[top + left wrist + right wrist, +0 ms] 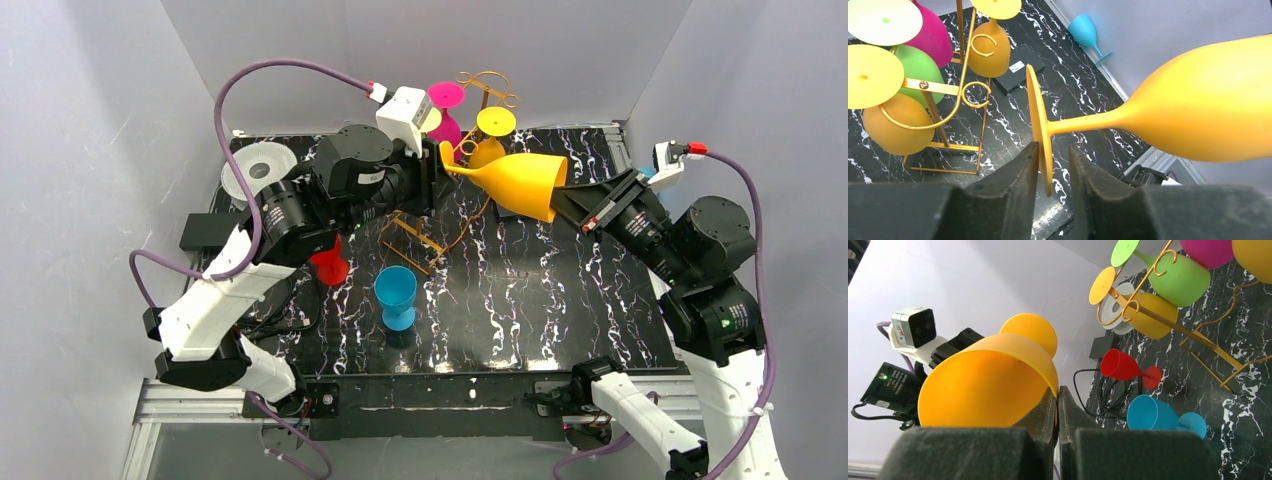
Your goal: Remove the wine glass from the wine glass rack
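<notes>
A yellow-orange wine glass (520, 185) is held lying sideways in the air, apart from the golden wire rack (425, 236). My right gripper (565, 200) is shut on the rim of its bowl (988, 385), with one finger inside the bowl. My left gripper (438, 180) is open, its fingers on either side of the glass's round foot (1040, 125). The left finger lies against the foot and the right finger stands apart from it. The rack (960, 75) still holds pink (933, 35), green (918, 65) and orange (895, 122) glasses hanging upside down.
A red glass (330, 265) and a blue glass (396, 295) stand on the black marbled table (540, 300) in front of the rack. A white tape roll (258, 170) and a black box (205, 232) sit at the left. Another blue glass (1085, 30) stands by the right wall.
</notes>
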{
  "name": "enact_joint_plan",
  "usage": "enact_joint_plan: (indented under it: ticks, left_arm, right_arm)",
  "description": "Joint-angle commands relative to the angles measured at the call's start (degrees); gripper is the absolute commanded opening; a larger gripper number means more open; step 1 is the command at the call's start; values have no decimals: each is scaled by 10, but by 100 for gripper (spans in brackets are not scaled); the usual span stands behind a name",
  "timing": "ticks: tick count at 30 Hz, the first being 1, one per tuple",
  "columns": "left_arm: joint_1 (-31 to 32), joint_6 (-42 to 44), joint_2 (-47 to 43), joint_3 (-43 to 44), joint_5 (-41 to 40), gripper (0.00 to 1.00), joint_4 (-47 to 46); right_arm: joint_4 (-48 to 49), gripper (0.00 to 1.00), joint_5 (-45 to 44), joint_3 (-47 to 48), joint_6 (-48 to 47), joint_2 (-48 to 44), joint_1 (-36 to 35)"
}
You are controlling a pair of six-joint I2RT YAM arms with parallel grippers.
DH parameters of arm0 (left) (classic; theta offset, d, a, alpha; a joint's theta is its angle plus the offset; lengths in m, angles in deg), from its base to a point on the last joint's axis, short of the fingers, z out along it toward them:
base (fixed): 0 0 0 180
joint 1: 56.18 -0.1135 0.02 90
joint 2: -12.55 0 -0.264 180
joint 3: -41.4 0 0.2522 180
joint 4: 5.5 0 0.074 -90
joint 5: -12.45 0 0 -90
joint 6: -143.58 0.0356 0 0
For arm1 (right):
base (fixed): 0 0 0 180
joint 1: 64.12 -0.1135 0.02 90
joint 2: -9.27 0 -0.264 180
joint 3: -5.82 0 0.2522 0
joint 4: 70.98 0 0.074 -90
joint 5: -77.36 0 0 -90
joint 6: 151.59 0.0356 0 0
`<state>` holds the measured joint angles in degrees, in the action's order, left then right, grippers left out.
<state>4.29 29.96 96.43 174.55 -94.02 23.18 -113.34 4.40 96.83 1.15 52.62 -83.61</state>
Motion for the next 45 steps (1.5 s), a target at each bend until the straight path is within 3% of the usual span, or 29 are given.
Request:
enact_joint_plan:
  ticks: [1, 10, 19, 27, 45]
  left_arm:
    - [0, 3, -27, -16, -6, 34, -34]
    - [0, 25, -22, -1, -3, 58, -20]
    - [0, 49, -21, 6, 1, 75, -8]
    - [0, 63, -20, 11, 1, 82, -5]
    - [-1, 87, 8, 55, 14, 83, 13]
  right_arm:
    - [-26, 1, -10, 42, -22, 6, -1]
    - [-111, 1, -54, 86, -71, 14, -1]
    - [-215, 1, -72, 120, -122, 26, -1]
    - [-321, 1, -82, 136, -160, 38, -1]
    - [-469, 1, -92, 185, -220, 106, -1]
